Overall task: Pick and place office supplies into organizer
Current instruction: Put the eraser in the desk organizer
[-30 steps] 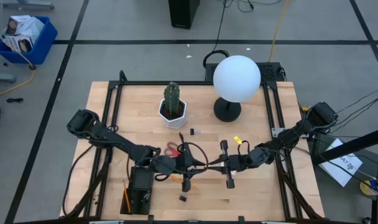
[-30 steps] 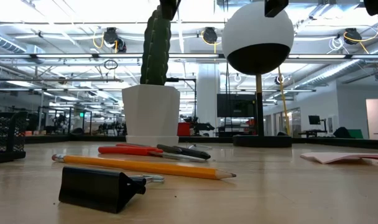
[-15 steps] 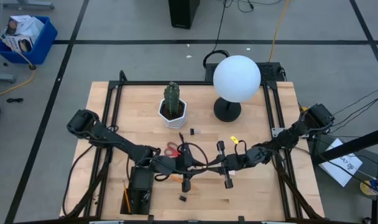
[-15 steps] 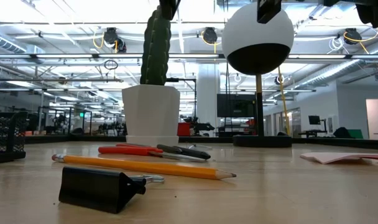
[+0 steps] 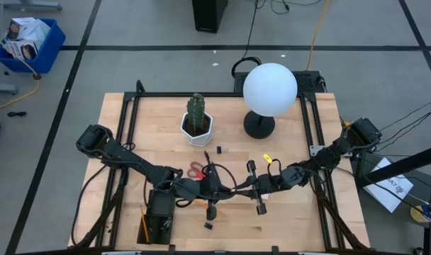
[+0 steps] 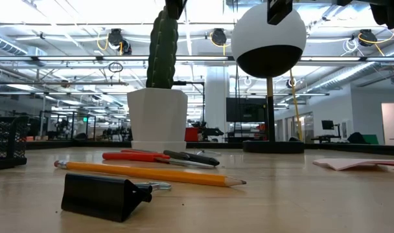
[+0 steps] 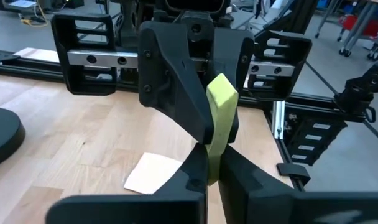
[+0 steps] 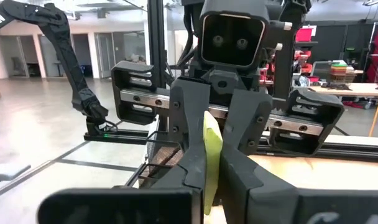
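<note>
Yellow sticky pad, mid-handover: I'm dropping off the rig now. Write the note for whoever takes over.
Left gripper: shut on the yellow sticky pad, mid-table.
Right gripper: shut on the same pad from the opposite side.
The pad is off the table between them.
Organizer: near table edge, under the left arm; contents not readable.
On the table: scissors, pencil, binder clip, second clip.
Done: both arms grip the pad.
Left: probably release one side, place the pad in the organizer, then fetch the loose items.
</note>
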Tool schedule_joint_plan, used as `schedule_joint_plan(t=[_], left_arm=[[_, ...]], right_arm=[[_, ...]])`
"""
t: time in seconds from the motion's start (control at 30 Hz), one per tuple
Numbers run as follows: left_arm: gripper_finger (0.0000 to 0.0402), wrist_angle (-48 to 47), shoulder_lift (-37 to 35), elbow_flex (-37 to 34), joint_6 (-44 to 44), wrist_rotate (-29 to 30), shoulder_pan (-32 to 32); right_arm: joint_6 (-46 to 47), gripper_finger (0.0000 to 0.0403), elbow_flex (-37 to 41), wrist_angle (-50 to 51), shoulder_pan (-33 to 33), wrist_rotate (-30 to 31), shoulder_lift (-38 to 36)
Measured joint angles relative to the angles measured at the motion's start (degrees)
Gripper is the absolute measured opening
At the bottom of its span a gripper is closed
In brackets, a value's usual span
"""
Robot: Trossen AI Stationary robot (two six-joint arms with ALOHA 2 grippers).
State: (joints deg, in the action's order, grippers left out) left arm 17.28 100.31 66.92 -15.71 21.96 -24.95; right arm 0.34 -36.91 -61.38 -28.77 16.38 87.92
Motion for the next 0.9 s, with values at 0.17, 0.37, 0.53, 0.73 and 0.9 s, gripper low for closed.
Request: schedule_joint_plan(t=[0.17, 0.37, 0.53, 0.73, 0.9], left_arm=[[0.0029, -0.1, 0.0, 0.0, -0.9, -0.8, -0.1], [0.0015, -0.9, 0.0, 0.0, -1.3, -0.8, -1.2], [0.0015, -2.0, 0.0, 0.0, -1.6, -0.8, -2.8], [0.0015, -3.6, -0.1, 0.0, -2.6, -0.8, -4.8], [0.0016, -12.9, -2.5, 0.0, -7.4, -0.3, -7.1]], right_arm=[[0.1, 0.002, 0.0, 0.1, 0.0, -0.2, 0.0], [0.8, 0.0042, 0.0, 0.4, -0.4, -0.7, 0.0], [0.3, 0.0058, 0.0, 0.5, -1.6, -0.7, -0.3], [-1.7, 0.0066, 0.0, -0.6, -3.6, -0.3, -0.5], [-2.9, 0.0063, 0.0, -0.6, -5.6, -0.2, -0.5]])
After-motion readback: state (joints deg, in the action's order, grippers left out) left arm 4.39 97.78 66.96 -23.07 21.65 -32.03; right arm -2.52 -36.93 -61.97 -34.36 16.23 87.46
